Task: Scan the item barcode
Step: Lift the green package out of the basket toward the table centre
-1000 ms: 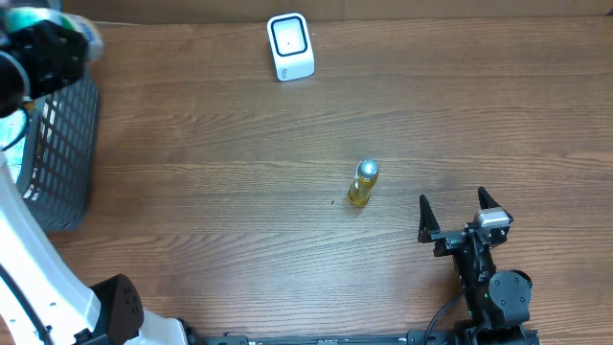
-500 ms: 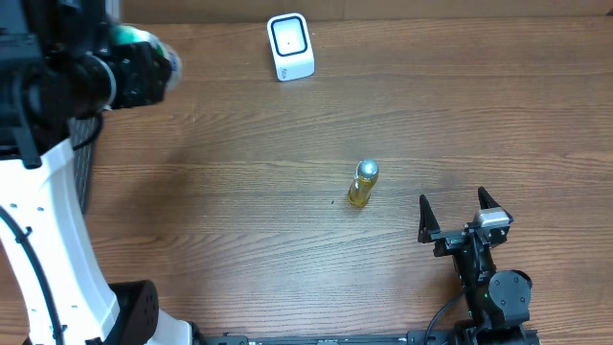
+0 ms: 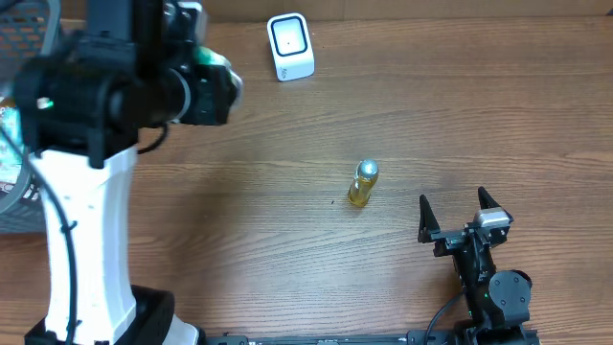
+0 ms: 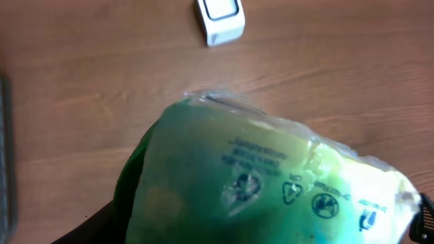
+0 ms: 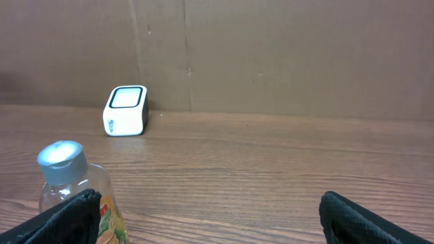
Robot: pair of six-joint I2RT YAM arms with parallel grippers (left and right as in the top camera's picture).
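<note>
- At the far left of the overhead view, a dark mesh basket (image 3: 13,29) is showing behind the left arm.
- The left gripper (image 3: 218,84) is hanging over the wooden table (image 3: 287,259), left of the scanner. It is pinching a green plastic packet (image 4: 271,176). From overhead, only a scrap of green is showing past the black wrist.
- The left wrist view is giving what the overhead view is hiding. The glossy packet is filling the lower frame, and small printed symbols and a line of text on it are too blurred to read. Dark fingers (image 4: 102,227) are edging it at the lower left and far right.
- The scanner (image 3: 290,46), a small white box with a dark-outlined face, is standing near the table's far edge.
  - The left wrist view is catching it at the top edge, beyond the packet.
  - The right wrist view is showing it from the side, in front of a brown cardboard wall.
- A small bottle (image 3: 363,182) with a silver cap and yellow contents is standing upright mid-table, well apart from the scanner. Only the right wrist view is showing its clear shoulder and coloured label, close at the lower left.
- The right gripper (image 3: 463,216) is sitting low by the table's near edge, right of the bottle. Its jaws are spread wide and holding nothing. Its own view is showing black fingertips (image 5: 64,217) in the bottom corners.
</note>
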